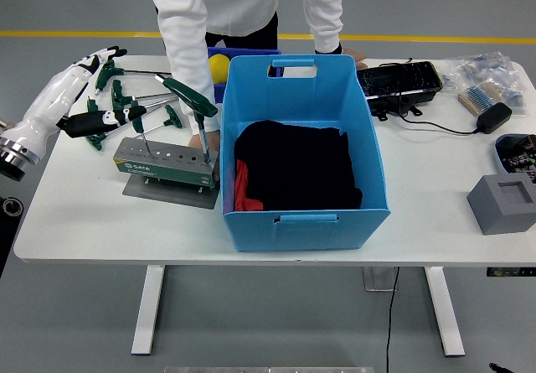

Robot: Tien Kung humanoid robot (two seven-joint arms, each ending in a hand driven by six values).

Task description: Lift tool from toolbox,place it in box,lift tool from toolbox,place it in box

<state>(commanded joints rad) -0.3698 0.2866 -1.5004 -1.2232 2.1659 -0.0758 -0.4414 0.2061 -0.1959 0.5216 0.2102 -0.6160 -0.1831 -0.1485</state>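
Note:
A grey tool rack (163, 166) stands on a plate left of the blue box (306, 222). Two green T-handle hex keys stand upright in it: a large one (191, 96) at its right end and a small one (136, 118) at its left. Several more green-handled keys (120, 96) lie loose on the table behind the rack. My left hand (109, 88) hovers over those loose keys, fingers spread, holding nothing. A person's hand (206, 142) rests on the rack's right end. The box holds black cloth (293, 165) and something red (240, 187).
A small dark blue bin with a yellow ball (217, 67) sits behind the box. To the right are a black tray with cables (399, 80), a power adapter (494, 117), a brush (478, 98), plastic bags (490, 64) and a grey block (502, 204). The person's other hand (347, 53) leans on the far edge.

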